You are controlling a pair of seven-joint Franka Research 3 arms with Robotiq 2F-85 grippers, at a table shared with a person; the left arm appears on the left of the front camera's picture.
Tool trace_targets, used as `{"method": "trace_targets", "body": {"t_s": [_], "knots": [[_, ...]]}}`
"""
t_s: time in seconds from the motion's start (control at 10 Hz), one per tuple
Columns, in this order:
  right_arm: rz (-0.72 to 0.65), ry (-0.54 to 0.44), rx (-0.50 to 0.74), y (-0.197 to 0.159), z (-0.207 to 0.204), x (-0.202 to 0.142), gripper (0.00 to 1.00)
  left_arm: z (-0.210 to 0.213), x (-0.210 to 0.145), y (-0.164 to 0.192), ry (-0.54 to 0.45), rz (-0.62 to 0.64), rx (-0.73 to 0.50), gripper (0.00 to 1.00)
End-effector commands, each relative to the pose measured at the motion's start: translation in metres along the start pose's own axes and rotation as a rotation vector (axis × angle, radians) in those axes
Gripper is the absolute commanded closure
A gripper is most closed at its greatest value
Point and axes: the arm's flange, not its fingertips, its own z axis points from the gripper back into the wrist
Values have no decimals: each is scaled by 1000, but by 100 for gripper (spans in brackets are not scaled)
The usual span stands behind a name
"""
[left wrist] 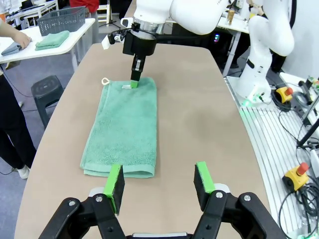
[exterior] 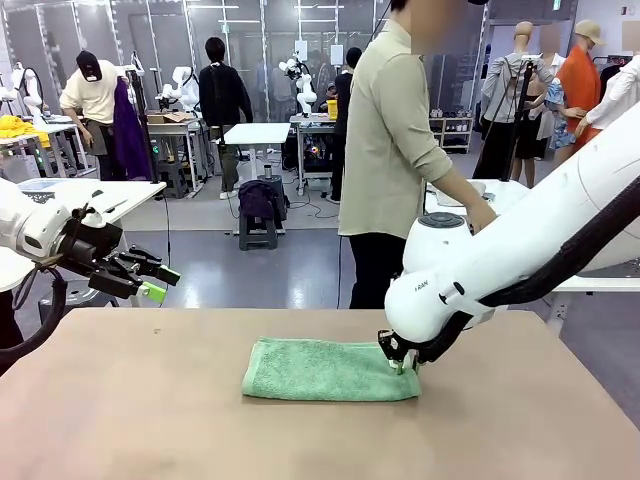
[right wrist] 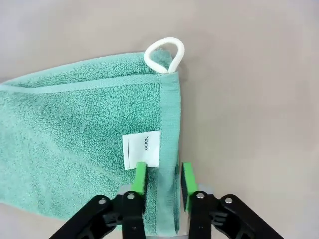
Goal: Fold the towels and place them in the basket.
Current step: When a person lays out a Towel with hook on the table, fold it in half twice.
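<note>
A mint green towel lies folded into a long strip in the middle of the brown table. It has a white corner loop and a white name label. My right gripper is shut on the towel's hem at the loop end, low on the table. My left gripper hangs open and holds nothing above the table's left side, looking along the towel. A dark grey mesh basket stands on a side table. The cream white towel is out of view.
A person stands beyond the table's far edge with a hand on the white side table. Another folded green cloth lies there by the basket. A dark stool stands beside the brown table.
</note>
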Motion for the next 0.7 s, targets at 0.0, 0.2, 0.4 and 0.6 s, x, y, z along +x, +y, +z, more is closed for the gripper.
{"method": "trace_targets", "body": {"t_s": [0.0,0.2,0.4,0.6], "knots": [[16,-22,20,-6,-11,0,53,1,2,-2,-3,-4,2,28],[41,-46,22,-8,-17,1,53,1,2,-2,-3,-4,2,28],[39,-35,65,-8,-25,3,53,1,2,-2,-3,-4,2,28],[46,-25,97,-5,-27,3,73,1,2,-2,-3,-4,2,28]]}}
